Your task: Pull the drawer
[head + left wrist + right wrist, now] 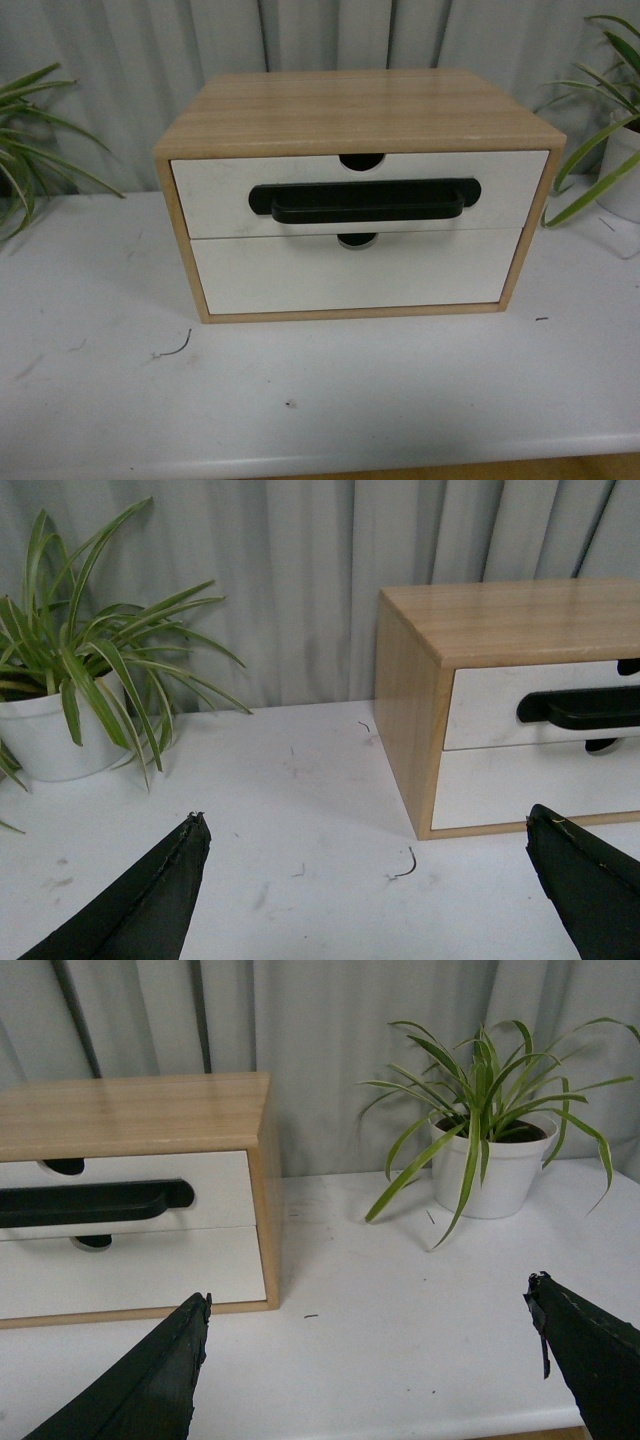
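A wooden cabinet (360,105) stands on the white table (320,400). Its upper drawer (210,190) has a white front, a long black bar handle (365,200) and a half-round notch (360,160) in the rim; it sits shut, flush with the frame. Neither arm shows in the front view. My left gripper (368,820) is open, low over the table, left of and before the cabinet (500,620), with the handle (585,708) beyond its right finger. My right gripper (368,1300) is open before the cabinet's right corner (262,1230), nothing between its fingers.
Below the handled drawer is a plain white-fronted drawer (350,275) without a handle. A potted spider plant (60,695) stands left of the cabinet and another (485,1130) to its right. Grey curtains hang behind. A small bent wire scrap (175,348) lies on the table.
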